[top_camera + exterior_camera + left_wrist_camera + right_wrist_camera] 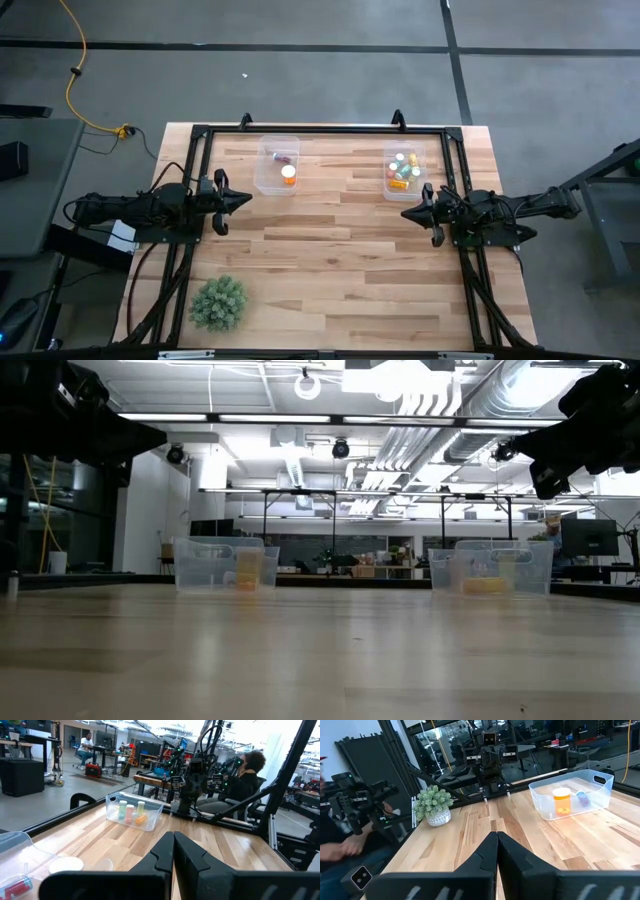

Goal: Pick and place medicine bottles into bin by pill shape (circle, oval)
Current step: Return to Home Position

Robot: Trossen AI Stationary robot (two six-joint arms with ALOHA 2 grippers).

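My left gripper [240, 200] & right gripper [408, 212] are pinched shut, empty, parked at the table [330, 270] sides, as nothing looks left to sort. Small bottles [404, 172] are in right bin [388, 194]. Big orange bottle [289, 174], prob. w/ one small one, is in left bin [262, 186].

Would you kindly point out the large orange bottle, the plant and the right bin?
large orange bottle [562, 805]: right wrist view, amber body.
plant [218, 302]: high view, foliage.
right bin [447, 570]: low view, front wall.

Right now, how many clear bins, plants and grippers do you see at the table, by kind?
clear bins: 2 (left bin, right bin)
plant: 1
grippers: 2 (left gripper, right gripper, both shut)
total: 5
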